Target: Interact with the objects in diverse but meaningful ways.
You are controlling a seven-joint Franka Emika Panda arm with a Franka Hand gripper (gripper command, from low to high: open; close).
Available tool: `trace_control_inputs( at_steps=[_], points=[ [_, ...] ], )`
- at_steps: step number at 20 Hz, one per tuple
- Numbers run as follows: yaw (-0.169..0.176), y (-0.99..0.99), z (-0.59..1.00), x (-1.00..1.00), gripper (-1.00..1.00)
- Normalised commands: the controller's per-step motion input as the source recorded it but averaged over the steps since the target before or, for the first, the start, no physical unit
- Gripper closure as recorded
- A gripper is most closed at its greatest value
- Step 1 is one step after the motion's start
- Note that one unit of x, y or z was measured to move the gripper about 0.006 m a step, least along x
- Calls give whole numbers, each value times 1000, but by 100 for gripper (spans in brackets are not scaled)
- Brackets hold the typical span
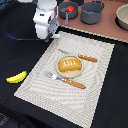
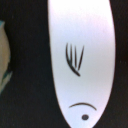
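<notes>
Centrally, the golden-orange scored bread loaf (image 1: 69, 64) sat on the round tan plate (image 1: 70, 73), long axis running toward the exterior view's right. Gripper (image 1: 50, 36) state could not be determined.

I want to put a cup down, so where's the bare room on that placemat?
Bare room: the placemat's near stretch, between the banana and the fork, and its corner at the exterior view's right, past the knife. Crowded: the middle, where fork and knife flank the plate holding the bread.
</notes>
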Motion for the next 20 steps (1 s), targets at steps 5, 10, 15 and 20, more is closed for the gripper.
trace_control_inputs(
  at_steps=[5, 10, 15, 20],
  points=[
    [0, 0, -208, 0, 100],
    [1, 0, -88, -1, 100],
    [-5, 18, 618, -127, 100],
    [-45, -1, 1000, -141, 100]
  ],
)
